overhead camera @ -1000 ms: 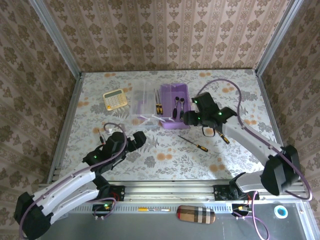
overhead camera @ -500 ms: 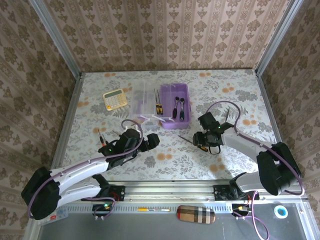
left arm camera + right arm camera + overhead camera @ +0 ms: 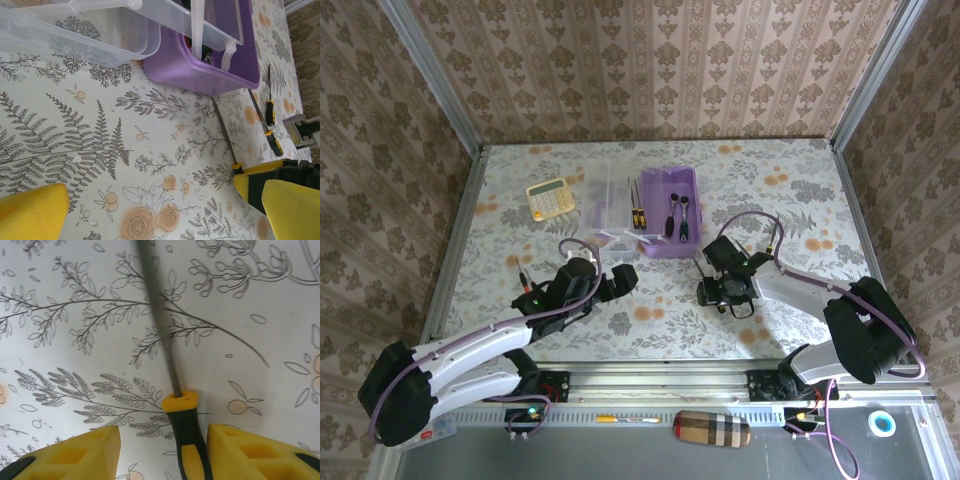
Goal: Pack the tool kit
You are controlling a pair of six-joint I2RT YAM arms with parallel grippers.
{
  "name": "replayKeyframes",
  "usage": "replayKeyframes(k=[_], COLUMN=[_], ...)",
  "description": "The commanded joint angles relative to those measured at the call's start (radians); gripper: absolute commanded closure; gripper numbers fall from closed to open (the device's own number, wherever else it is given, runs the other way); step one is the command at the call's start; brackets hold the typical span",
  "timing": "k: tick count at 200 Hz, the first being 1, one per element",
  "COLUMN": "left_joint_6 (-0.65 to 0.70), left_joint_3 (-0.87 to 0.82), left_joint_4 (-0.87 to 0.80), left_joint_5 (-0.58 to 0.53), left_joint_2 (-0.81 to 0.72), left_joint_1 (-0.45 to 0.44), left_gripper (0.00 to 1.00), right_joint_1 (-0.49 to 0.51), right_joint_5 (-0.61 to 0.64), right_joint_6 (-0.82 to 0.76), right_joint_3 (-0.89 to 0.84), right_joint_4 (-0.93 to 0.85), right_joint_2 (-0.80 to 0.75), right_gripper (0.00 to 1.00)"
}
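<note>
The right gripper (image 3: 161, 436) is straddling the screwdriver (image 3: 186, 435) with its jaws part open, gripping nothing. The handle is lying between its fingers. It is probably light and stiff. The rubbery handle looks the best hold, the thin shaft ahead slippery. The left gripper (image 3: 160, 210) is hanging wide open and empty, the box (image 3: 200, 75) ahead.

Note that the screwdriver (image 3: 186, 440), lower centre of the right wrist view, has a dull grey metal shaft and a matt black-and-yellow moulded handle. The fingers (image 3: 75, 455) of the right gripper (image 3: 161, 435) look like matt yellow plastic. The table cover (image 3: 75, 290) is smooth and printed, with a faint sheen. In the left wrist view, upper centre, the box (image 3: 200, 75) is glossy translucent purple plastic; its lid (image 3: 75, 35) is clear, smooth plastic.
</note>
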Motion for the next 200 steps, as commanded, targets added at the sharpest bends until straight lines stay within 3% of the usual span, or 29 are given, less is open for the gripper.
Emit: replayKeyframes(k=[1, 81, 122, 200], left_joint_6=[0.016, 0.009, 0.007, 0.011], left_joint_3=[0.015, -0.004, -0.022, -0.01], left_joint_4=[-0.009, -0.045, -0.067, -0.107], left_joint_5=[-0.018, -0.037, -0.06, -0.076], left_joint_2=[-0.008, -0.058, -0.103, -0.141], left_joint_1=[-0.008, -0.008, -0.006, -0.007], left_gripper=[0.0, 0.0, 0.0, 0.0], right_joint_1=[0.012, 0.041, 0.047, 0.047], right_joint_5=[-0.001, 0.127, 0.164, 0.161], right_joint_6=[0.013, 0.032, 0.056, 0.071], right_joint_3=[0.029, 0.098, 0.1, 0.068], right_joint_4=[-0.033, -0.087, -0.085, -0.041], right_joint_2=[0.014, 0.133, 0.147, 0.054], right_gripper=[0.51, 0.6, 0.73, 0.81])
